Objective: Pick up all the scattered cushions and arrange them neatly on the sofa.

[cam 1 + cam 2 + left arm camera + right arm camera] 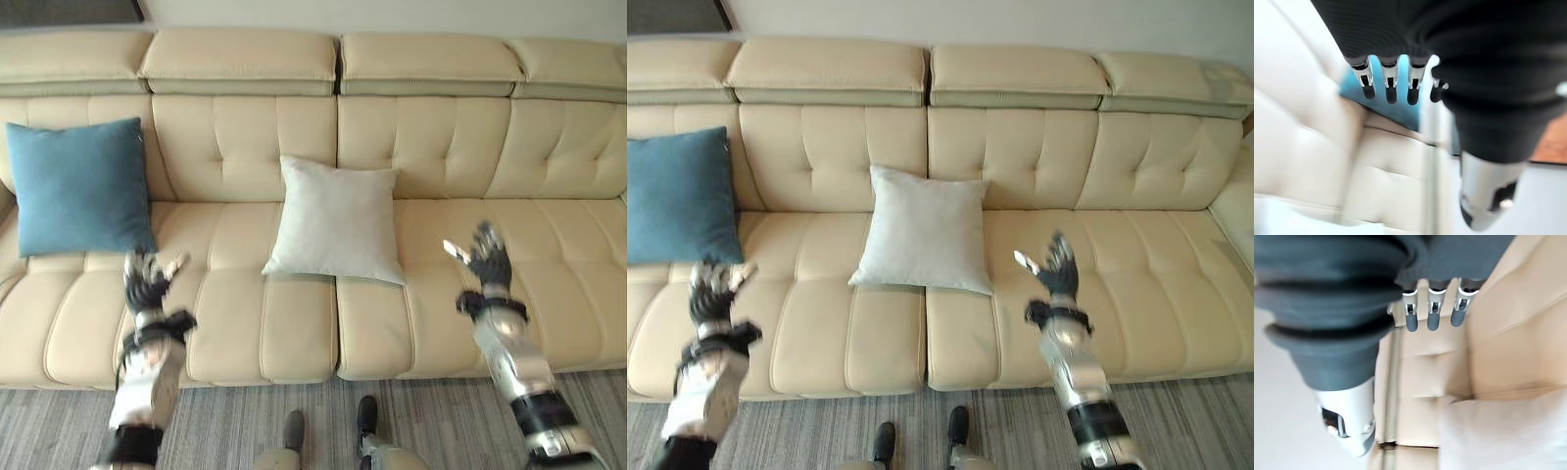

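Both arms reach out over the cream sofa (pixel 245 323); the left hand (pixel 145 286) and right hand (pixel 487 258) hover above the seat, fingers loosely spread and holding nothing. A blue cushion (pixel 78 186) and a white cushion (pixel 336 220) lean upright against the backrest. Grey striped floor (pixel 225 421) runs below.

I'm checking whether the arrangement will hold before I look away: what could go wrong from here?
The white cushion leans on the sofa backrest with its lower edge across the seam between two seat cushions; it might slide forward. The blue cushion stands close to the left hand, so a careless sweep could tip it. The right hand hovers open, holding nothing.
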Motion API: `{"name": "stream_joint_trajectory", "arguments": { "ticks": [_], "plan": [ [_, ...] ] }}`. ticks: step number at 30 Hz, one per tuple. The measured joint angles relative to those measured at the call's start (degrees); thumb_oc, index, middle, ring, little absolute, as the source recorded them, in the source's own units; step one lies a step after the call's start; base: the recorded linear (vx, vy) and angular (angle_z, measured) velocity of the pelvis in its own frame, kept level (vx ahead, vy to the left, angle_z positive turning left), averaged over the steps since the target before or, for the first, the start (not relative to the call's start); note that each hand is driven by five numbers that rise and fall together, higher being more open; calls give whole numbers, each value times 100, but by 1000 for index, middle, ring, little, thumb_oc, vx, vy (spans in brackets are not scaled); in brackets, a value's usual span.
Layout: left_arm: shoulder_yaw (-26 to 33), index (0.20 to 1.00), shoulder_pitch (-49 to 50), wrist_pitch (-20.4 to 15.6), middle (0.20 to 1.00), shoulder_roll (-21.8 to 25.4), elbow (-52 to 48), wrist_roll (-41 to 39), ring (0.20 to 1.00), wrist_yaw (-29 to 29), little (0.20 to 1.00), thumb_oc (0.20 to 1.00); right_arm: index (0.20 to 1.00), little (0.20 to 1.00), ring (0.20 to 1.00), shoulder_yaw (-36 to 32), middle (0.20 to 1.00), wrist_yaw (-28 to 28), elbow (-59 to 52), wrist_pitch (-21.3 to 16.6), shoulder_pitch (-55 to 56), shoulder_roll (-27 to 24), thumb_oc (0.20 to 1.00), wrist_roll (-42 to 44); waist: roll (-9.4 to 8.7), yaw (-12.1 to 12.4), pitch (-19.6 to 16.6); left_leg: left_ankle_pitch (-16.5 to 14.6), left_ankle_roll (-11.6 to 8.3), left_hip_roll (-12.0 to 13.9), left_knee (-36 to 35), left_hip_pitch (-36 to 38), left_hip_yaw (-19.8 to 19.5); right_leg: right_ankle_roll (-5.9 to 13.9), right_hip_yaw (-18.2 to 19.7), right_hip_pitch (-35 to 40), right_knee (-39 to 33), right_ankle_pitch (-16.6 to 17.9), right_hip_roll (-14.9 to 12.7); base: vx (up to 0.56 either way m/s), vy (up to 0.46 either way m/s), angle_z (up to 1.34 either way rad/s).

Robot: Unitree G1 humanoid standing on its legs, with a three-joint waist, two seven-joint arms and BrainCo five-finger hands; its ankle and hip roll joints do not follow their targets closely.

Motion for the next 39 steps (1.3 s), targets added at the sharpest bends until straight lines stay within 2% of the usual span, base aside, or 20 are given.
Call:
{"name": "stream_joint_trajectory", "arguments": {
  "ticks": [3, 7, 13, 16, 17, 18, 19, 20, 22, 24, 25, 26, 27, 28, 30, 34, 36, 37, 38, 39],
  "plan": [
    [-81, 1000, 615, 190, 1000, -412, 176, 194, 1000, -390, 1000, 1000, 1000, 1000, 1000, -43, 1000, 362, 636, 86, 570, 283, 1000, -200, 16, 1, -190, -4, 4, 7, -1, 101, 71, 6, 29, 74, -2, 4, 4, -67, 39, -11],
    [-164, 1000, 776, 337, 1000, -478, 317, 269, 1000, -663, 1000, 1000, 1000, 1000, 1000, 97, 1000, 623, 967, 292, 748, 365, 1000, -369, 13, -3, -201, -34, 62, 8, -29, 177, 112, -1, 20, 121, -3, -25, -11, -59, 37, -12],
    [-631, 1000, 770, 458, 1000, -292, 494, 706, 1000, -1011, 1000, 1000, 1000, 1000, 1000, 97, 1000, 851, 1020, 325, 958, 360, 1000, -550, -5, -27, -297, -17, 89, 2, -39, 152, 103, 284, -40, 107, -5, -230, -50, -143, 47, -2],
    [-795, 1000, 585, 471, 1000, -90, 541, 898, 1000, -1061, 1000, 1000, 1000, 1000, 1000, 86, 1000, 828, 1350, 286, 906, 409, 1000, -548, -162, -64, -206, 165, 179, -43, 96, -166, 214, 449, -115, -245, 117, -317, -129, -344, -17, -7],
    [-787, 1000, 499, 473, 1000, -34, 549, 920, 1000, -1052, 1000, 1000, 1000, 1000, 1000, 88, 1000, 801, 1489, 294, 815, 458, 1000, -547, -182, -57, -123, 183, 209, -12, 170, -293, 277, 638, -135, -335, 43, -454, -135, -187, 11, -29],
    [-778, 1000, 455, 480, 1000, -12, 557, 929, 1000, -1043, 1000, 1000, 1000, 1000, 1000, 88, 1000, 792, 1585, 297, 690, 482, 1000, -547, -39, 21, -38, 290, 367, 168, 134, -353, 354, 615, -153, -454, 372, -518, -24, -166, 5, -37],
    [-768, 1000, 403, 482, 1000, -7, 570, 944, 1000, -1039, 1000, 1000, 1000, 1000, 1000, 96, 1000, 795, 1628, 306, 601, 484, 1000, -546, 84, 9, 46, 312, 385, 298, 99, -385, 374, 474, -184, -589, 829, -550, 40, -146, -3, -27],
    [-776, 1000, 333, 482, 1000, -31, 576, 1071, 1000, -1047, 1000, 1000, 1000, 1000, 1000, 59, 1000, 790, 1618, 301, 572, 444, 1000, -542, 291, -15, 181, 399, 457, 494, 125, -428, 439, 398, -227, -653, 1823, -932, -4, -122, -25, -20],
    [-745, 1000, 341, 465, 1000, 8, 594, 1091, 1000, -1069, 1000, 1000, 1000, 1000, 1000, 70, 1000, 801, 1611, 292, 582, 464, 1000, -541, 351, -11, 212, 392, 451, 564, 130, -407, 456, 552, -88, -420, 2637, -1423, -179, -108, -56, -18],
    [-714, 1000, 377, 457, 1000, 11, 714, 1085, 1000, -1074, 1000, 1000, 1000, 1000, 1000, 68, 1000, 804, 1577, 276, 578, 466, 1000, -539, 239, 6, 193, 443, 407, 507, 120, -415, 557, 713, 66, 105, 2649, -1729, -408, -152, -102, -19],
    [-713, 1000, 373, 458, 1000, 20, 765, 1085, 1000, -1074, 1000, 1000, 1000, 1000, 1000, 69, 1000, 804, 1572, 265, 564, 473, 1000, -539, 154, 36, 173, 452, 372, 482, 111, -423, 579, 755, 87, 305, 2447, -1705, -444, -257, -214, -49],
    [-706, 1000, 417, 480, 1000, -14, 822, 1081, 1000, -1074, 1000, 1000, 1000, 1000, 1000, 90, 1000, 801, 1555, 225, 531, 486, 1000, -539, 33, 173, 199, 605, 181, 470, 111, -467, 764, 687, 116, 634, 1648, -1874, -472, -247, -252, -53],
    [-689, 1000, 411, 495, 1000, -132, 867, 1080, 1000, -1072, 1000, 1000, 1000, 1000, 1000, 82, 1000, 795, 1569, 220, 463, 461, 1000, -539, 69, 235, 254, 638, 119, 494, 104, -480, 812, 442, 92, 737, 1272, -1767, -421, -242, -336, -61],
    [-743, 1000, 451, 505, 1000, -338, 881, 1070, 1000, -1089, 1000, 1000, 1000, 1000, 1000, 117, 1000, 776, 1590, 217, 451, 409, 1000, -538, 283, 239, 256, 699, 48, 702, 109, -503, 799, 375, 83, 878, 905, -1537, -167, -166, -251, -29],
    [-768, 1000, 518, 491, 1000, -517, 957, 1030, 1000, -1088, 1000, 1000, 1000, 1000, 1000, 238, 1000, 775, 1585, 218, 586, 341, 1000, -534, 423, 216, 216, 805, -59, 913, 312, -673, 614, 254, 34, 997, 626, -1387, 98, -214, -241, 7],
    [-948, 1000, 600, 540, 1000, -573, 990, 969, 1000, -1081, 1000, 1000, 1000, 1000, 1000, 296, 1000, 764, 1460, 197, 832, 333, 1000, -465, 449, 255, 278, 1377, -354, 1186, 542, -999, 425, -158, -124, 921, 631, -1377, 429, -275, -167, 26],
    [-965, 1000, 566, 564, 1000, -573, 977, 961, 1000, -1078, 1000, 1000, 1000, 1000, 1000, 286, 1000, 726, 1439, 192, 854, 287, 1000, -419, 456, 233, 324, 1657, -615, 1216, 535, -1068, 401, -258, -195, 860, 690, -1364, 442, -284, -96, 18],
    [-958, 1000, 505, 564, 1000, -562, 963, 957, 1000, -1078, 1000, 1000, 1000, 1000, 1000, 292, 1000, 724, 1415, 191, 844, 241, 1000, -419, 486, 203, 355, 1890, -667, 1159, 547, -1186, 226, -268, -286, 746, 805, -1289, 413, -183, -33, 22],
    [-957, 1000, 467, 563, 1000, -559, 967, 956, 1000, -1077, 1000, 1000, 1000, 1000, 1000, 288, 1000, 724, 1407, 185, 848, 218, 1000, -420, 446, 157, 372, 1940, -607, 1028, 574, -1226, 79, -426, -329, 651, 827, -1283, 325, -188, -33, 19],
    [-955, 1000, 443, 571, 1000, -556, 973, 952, 1000, -1076, 1000, 1000, 1000, 1000, 1000, 292, 1000, 726, 1407, 187, 831, 223, 1000, -420, 400, 149, 393, 1838, -671, 906, 686, -1225, 80, -445, -324, 605, 841, -1233, 230, -152, -10, 8]
  ]
}}
